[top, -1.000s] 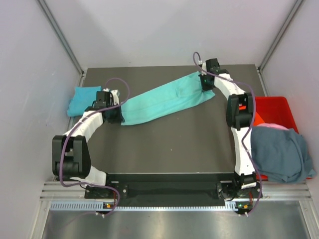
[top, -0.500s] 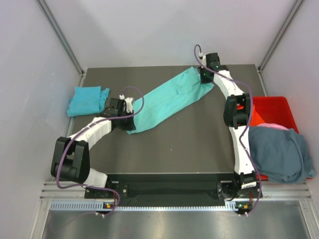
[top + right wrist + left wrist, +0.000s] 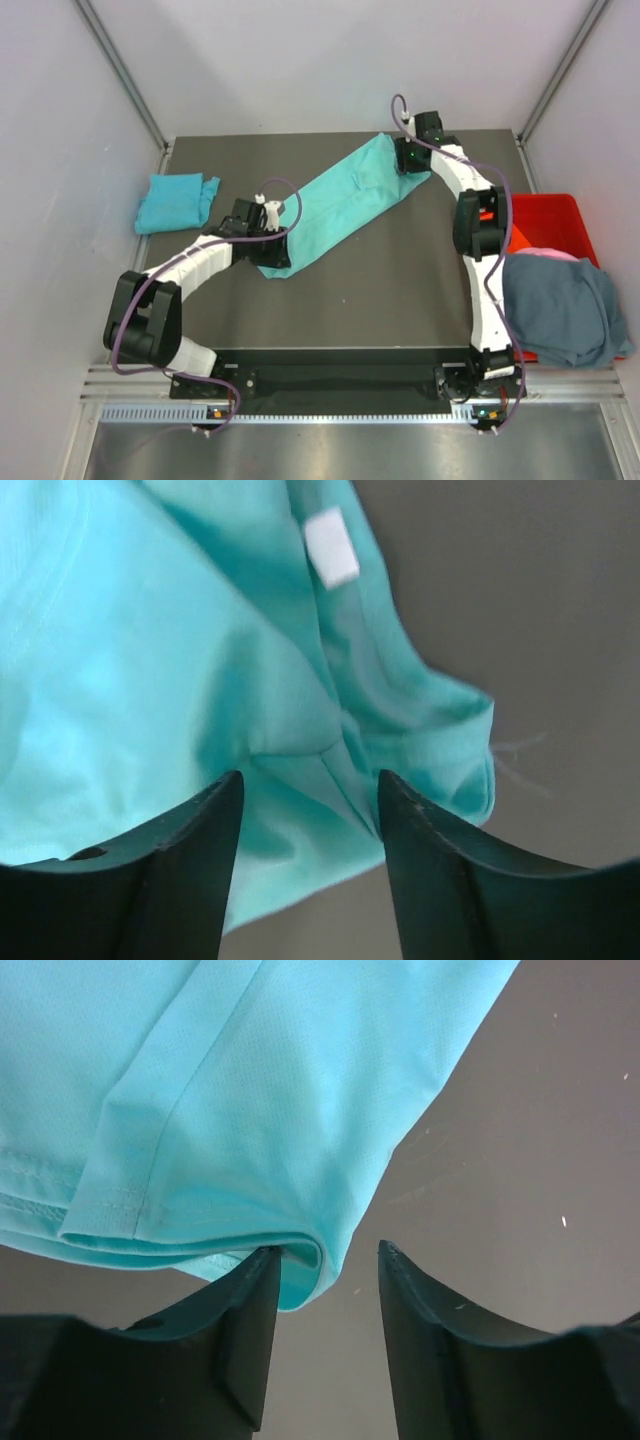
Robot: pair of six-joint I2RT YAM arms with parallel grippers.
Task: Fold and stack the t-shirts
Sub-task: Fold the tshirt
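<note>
T-shirts sit in three places in the top view. The mint-teal t-shirt (image 3: 340, 205) lies as a long folded band slanting across the tabletop (image 3: 400, 290). A cyan-blue t-shirt (image 3: 175, 203) rests folded at the left edge, and a grey-blue t-shirt (image 3: 565, 310) is heaped over the red crate (image 3: 545, 215) on the right, waiting its turn, I judge. The left tool (image 3: 272, 252) is at the band's near end and the right tool (image 3: 408, 160) at its far end, likely so both ends can be handled together; their jaws are too small to read here.

From the left wrist, the fingers (image 3: 235, 1340) stand apart and grip nothing. The shirt's hemmed corner droops just to the gap and touches one fingertip.

From the right wrist, that tool is likewise parted, with bunched cloth and a white label (image 3: 330, 547) lying beyond it, unpinched. How many layers lie there is hard to tell, and the rest of the shirt is cut off.
</note>
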